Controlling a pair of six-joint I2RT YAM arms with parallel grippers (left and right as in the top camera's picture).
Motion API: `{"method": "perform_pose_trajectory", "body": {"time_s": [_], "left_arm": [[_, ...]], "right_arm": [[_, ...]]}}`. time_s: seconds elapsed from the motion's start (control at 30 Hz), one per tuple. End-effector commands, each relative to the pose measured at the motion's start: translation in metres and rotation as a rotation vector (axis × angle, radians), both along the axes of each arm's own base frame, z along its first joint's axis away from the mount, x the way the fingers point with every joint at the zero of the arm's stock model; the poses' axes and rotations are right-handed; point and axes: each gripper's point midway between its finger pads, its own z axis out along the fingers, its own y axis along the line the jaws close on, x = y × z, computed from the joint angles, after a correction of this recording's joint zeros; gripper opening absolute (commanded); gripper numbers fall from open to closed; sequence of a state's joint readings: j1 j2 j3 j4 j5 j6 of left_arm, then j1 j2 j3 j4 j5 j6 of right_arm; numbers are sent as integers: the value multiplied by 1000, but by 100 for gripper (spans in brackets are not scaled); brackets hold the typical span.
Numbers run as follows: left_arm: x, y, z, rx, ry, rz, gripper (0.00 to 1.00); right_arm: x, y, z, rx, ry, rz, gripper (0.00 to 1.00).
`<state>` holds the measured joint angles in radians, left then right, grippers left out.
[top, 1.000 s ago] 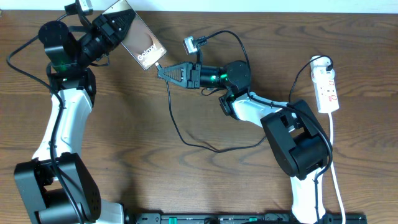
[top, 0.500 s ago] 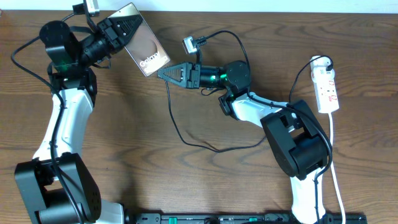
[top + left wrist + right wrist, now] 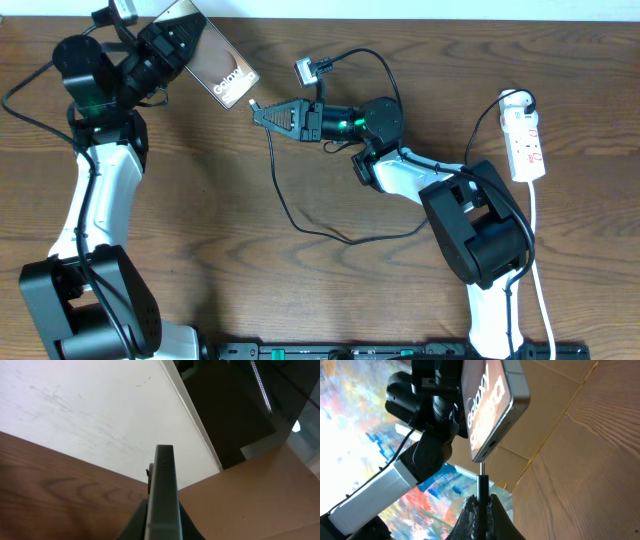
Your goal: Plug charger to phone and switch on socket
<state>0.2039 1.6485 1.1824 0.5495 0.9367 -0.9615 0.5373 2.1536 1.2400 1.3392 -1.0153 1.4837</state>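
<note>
Phone (image 3: 222, 72) sits in the upper left of the overhead view, held above the wooden table (image 3: 200, 250). The left gripper (image 3: 178, 38) is clamped on its far end, jaws closed against its two faces. The left wrist view shows the slab edge-on between the fingers. Its lettered face is turned up and its free short end points toward frame centre. The right gripper (image 3: 258, 113) is at upper centre, jaws pinched together on the charger (image 3: 282, 195) just behind its connector tip (image 3: 481, 471). In the right wrist view the tip stands straight out from the jaws, aimed at the port in the phone's lower edge, just short of it or barely touching; cannot tell which. The cable trails down in a loop toward mid-frame. The socket (image 3: 526, 138) lies at the right edge, well apart from both grippers, white cord running down.
</note>
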Motion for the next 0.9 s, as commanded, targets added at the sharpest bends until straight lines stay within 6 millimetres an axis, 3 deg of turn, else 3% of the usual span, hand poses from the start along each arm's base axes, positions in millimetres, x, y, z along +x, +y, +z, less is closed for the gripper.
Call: {"method": "perform_pose_trajectory", "body": {"time_s": [0.0,0.57,0.87], "left_arm": [[-3,-3,8,11,-30,-27,7],[-10,-24,1,1,12,-105,7],[-10,-24,1,0,12,-107,7]], "right_arm": [[4,0,8,17,-20,-15,1],[4,0,8,17,-20,-16,1],[4,0,8,17,-23,-16,1]]}}
